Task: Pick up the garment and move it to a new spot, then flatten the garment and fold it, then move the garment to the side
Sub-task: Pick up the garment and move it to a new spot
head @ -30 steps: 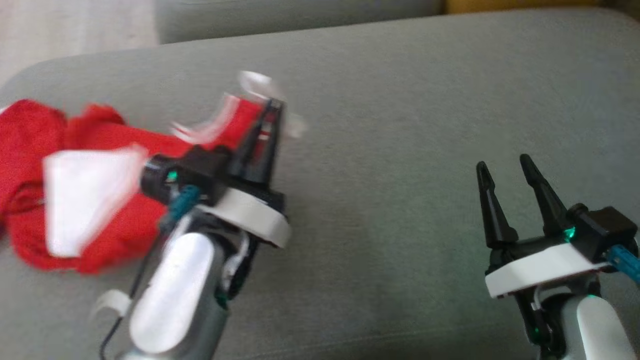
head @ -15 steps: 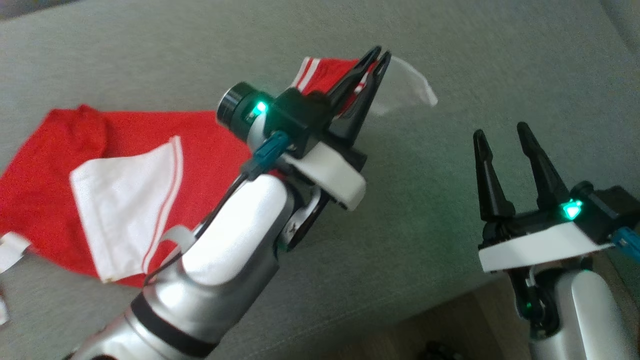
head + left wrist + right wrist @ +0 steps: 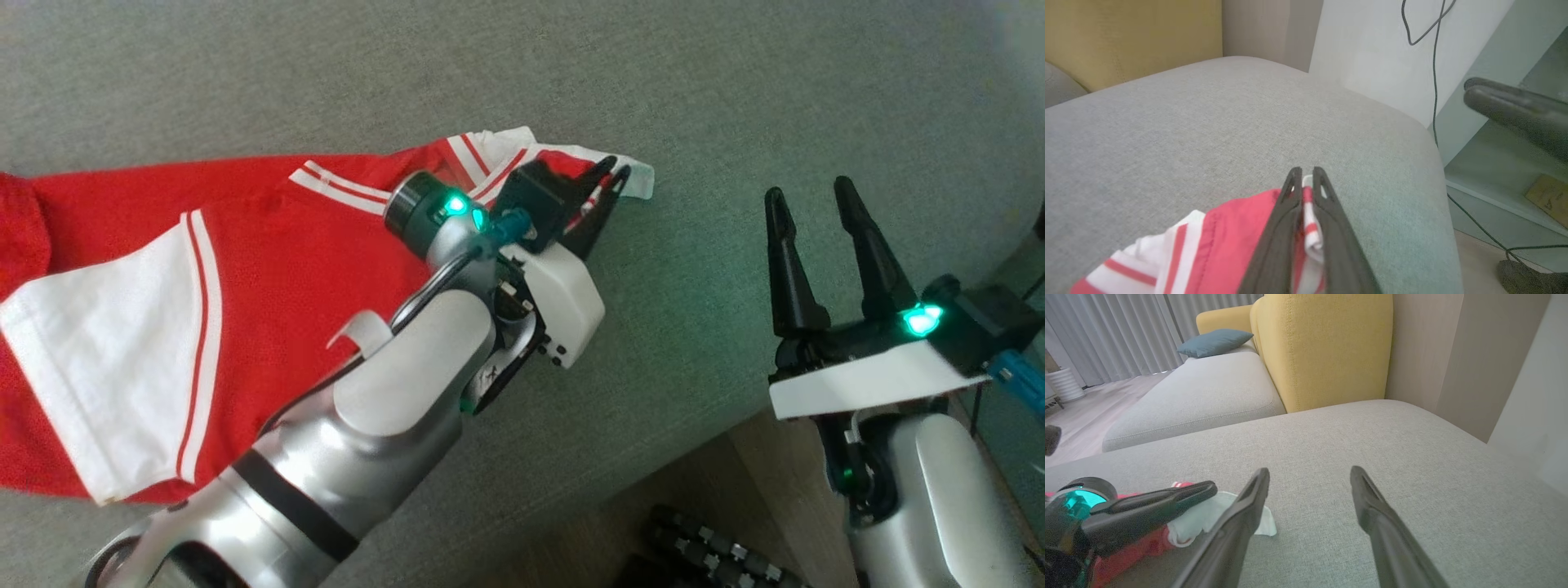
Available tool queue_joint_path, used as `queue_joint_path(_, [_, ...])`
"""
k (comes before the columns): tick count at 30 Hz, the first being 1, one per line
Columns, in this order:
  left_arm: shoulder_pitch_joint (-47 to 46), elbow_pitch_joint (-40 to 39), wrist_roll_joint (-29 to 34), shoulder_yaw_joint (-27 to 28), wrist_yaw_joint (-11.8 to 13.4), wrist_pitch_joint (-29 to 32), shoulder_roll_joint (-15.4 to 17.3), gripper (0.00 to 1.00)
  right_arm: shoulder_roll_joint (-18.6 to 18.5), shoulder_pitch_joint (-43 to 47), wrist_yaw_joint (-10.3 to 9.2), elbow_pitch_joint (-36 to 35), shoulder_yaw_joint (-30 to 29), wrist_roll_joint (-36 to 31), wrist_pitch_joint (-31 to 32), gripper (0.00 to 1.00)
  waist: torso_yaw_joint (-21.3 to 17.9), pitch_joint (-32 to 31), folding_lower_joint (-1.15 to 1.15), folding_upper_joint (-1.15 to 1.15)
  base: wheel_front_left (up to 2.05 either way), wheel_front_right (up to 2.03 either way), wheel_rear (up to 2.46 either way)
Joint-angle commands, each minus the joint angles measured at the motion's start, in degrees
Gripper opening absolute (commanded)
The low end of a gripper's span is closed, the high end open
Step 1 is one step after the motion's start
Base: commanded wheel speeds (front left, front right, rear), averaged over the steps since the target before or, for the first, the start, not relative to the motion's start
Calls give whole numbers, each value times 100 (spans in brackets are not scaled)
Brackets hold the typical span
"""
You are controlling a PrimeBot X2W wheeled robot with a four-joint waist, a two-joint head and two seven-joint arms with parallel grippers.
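- The red-and-white jersey (image 3: 269, 237) lies on the grey sofa cushion (image 3: 735, 98). In the head view it runs from 9 o'clock to just past the centre, broad and fairly flat, tapering only toward the pinched corner. One white striped panel (image 3: 114, 367) is turned up at 8 o'clock.
- Its white-edged corner, toward 12 o'clock, sits in the left gripper (image 3: 616, 173). The two dark fingers are pinched almost together on it, and the left wrist view shows striped cloth squeezed between them right up to the tips. Gripping a corner lets the arm drag the cloth out along the cushion, which probably explains the narrowing from the broad end to the pinch.
- The corner is low, at or just above the fabric surface. I cannot tell whether it touches.
- The right gripper (image 3: 804, 196) waits at 3 to 4 o'clock with its fingers spread wide and nothing between them. It is well apart from the jersey and pointing up the view. It looks parked, ready to take a second corner for flattening.
- Open cushion stretches from 12 round to 2 o'clock, so there is room to lay the cloth out.
- The cushion edge runs close by at 5 o'clock, with wooden floor (image 3: 678, 482) beyond it. Cloth pulled much further that way could slide off.
- The left forearm crosses over the jersey's middle and hides part of it.
- Further out, in the right wrist view, a yellow backrest (image 3: 1327, 347) stands at 12 o'clock and a blue pillow (image 3: 1214, 341) at 10 o'clock. In the left wrist view a black cable (image 3: 1435, 81) hangs at 2 o'clock. None of these is near the work.
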Motion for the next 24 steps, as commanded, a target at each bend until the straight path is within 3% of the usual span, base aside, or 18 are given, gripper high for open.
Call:
queue_joint_path(1, [-296, -133, -25, 21, -18, -131, -26, 100, -22, -118, 23, -116, 61, 24, -53, 100, 83, -106, 0, 0, 0, 0, 0])
queue_joint_path(8, [-173, -159, -40, -207, 129, -733, -26, 100, -22, -5, 23, -23, -121, -212, 80, 100, 687, -687, 0, 0, 0, 0, 0])
queue_joint_path(12, [-37, -287, 48, -49, 388, -944, 137, 100, -22, 111, 23, -95, -178, -349, 249, 100, 1119, -967, 0, 0, 0, 0, 0])
queue_joint_path(18, [396, -780, 94, 579, 827, -1075, 704, 100, -72, 229, 23, -271, -242, -460, 470, 100, 1672, -1204, 0, 0, 0, 0, 0])
queue_joint_path(24, [1151, -1561, 224, 1668, 1214, -1082, 1236, 100, -123, 338, 23, -408, -329, -522, 624, 100, 2098, -1365, 0, 0, 0, 0, 0])
